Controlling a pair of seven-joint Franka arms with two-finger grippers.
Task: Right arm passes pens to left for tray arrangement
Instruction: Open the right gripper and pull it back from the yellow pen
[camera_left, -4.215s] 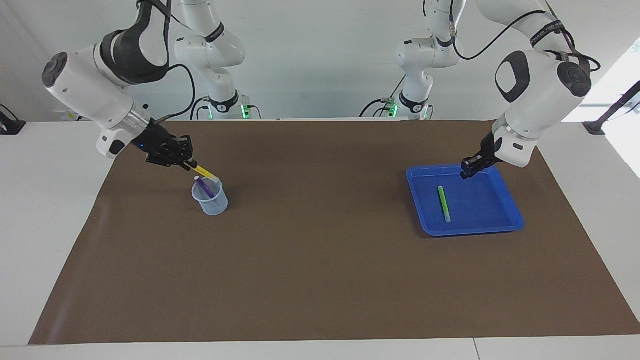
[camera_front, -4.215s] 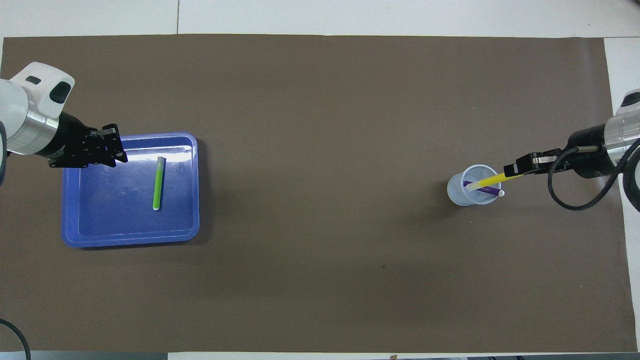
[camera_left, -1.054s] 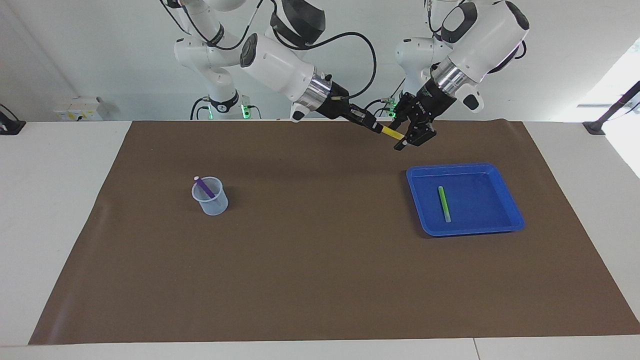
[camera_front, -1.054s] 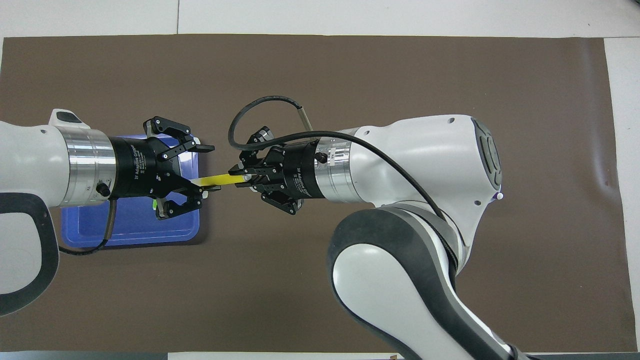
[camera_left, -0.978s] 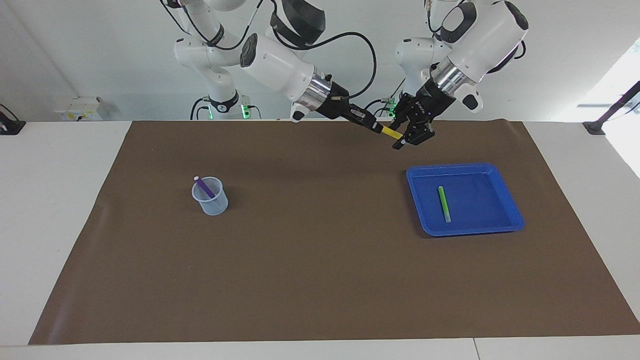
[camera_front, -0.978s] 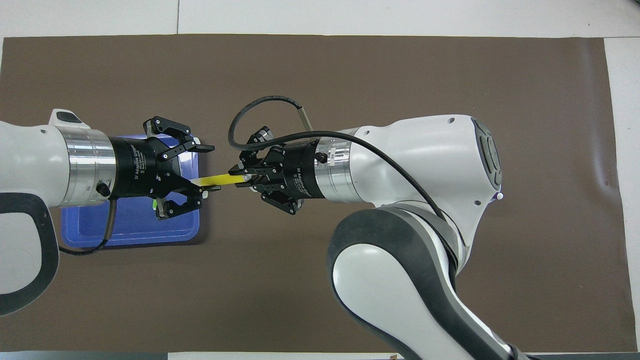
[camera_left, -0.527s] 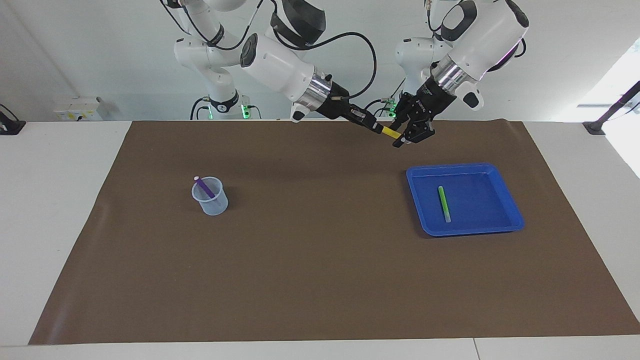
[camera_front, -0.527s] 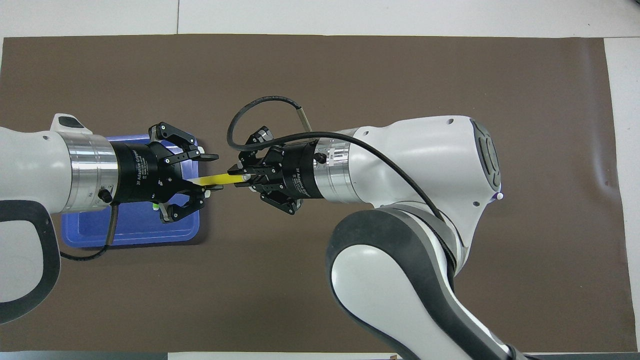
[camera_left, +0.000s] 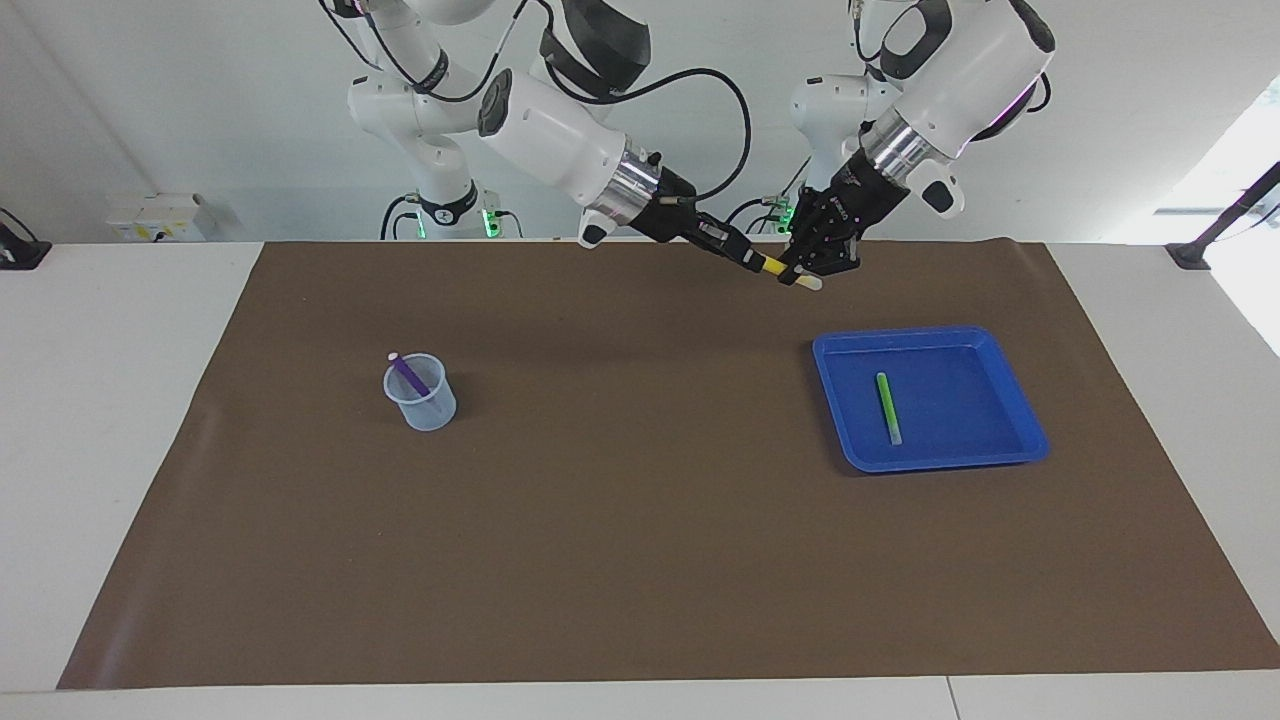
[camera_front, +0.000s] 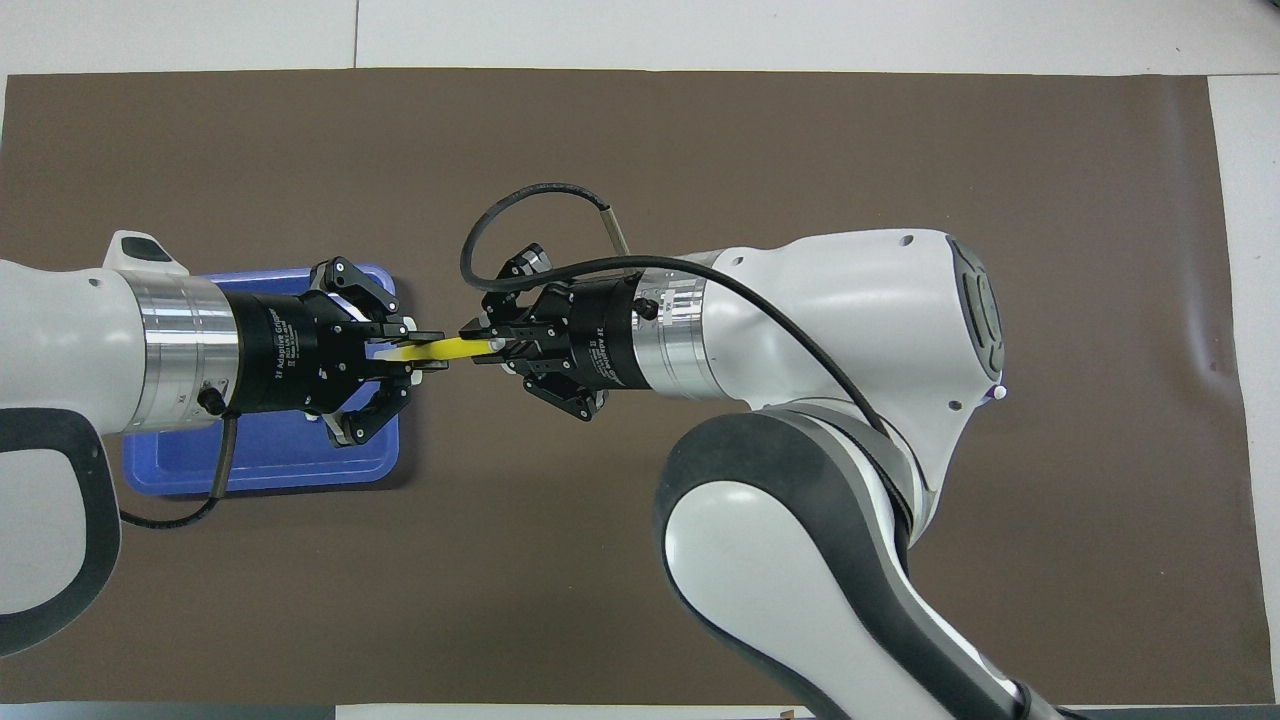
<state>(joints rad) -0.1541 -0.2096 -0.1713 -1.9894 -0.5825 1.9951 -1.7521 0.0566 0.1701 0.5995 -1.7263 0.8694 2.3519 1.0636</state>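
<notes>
Both grippers meet in the air over the brown mat by the blue tray (camera_left: 1022, 442); the tray also shows in the overhead view (camera_front: 250, 468). My right gripper (camera_left: 752, 262) (camera_front: 482, 347) is shut on one end of the yellow pen (camera_left: 776, 268) (camera_front: 456, 347). My left gripper (camera_left: 808, 270) (camera_front: 425, 350) is shut on the pen's other end, and the whitish tip sticks out past it. The green pen (camera_left: 887, 407) lies in the tray; the left gripper hides it in the overhead view. The purple pen (camera_left: 408, 374) stands in a translucent cup (camera_left: 430, 408).
The cup stands on the mat toward the right arm's end and is hidden under the right arm in the overhead view. The two arms' white bases with green lights (camera_left: 440, 190) stand at the robots' edge of the table.
The left gripper's fingers, open around the yellow pen's end half a second ago, have closed on it. The right gripper keeps hold of the pen. Both hands have barely shifted.
</notes>
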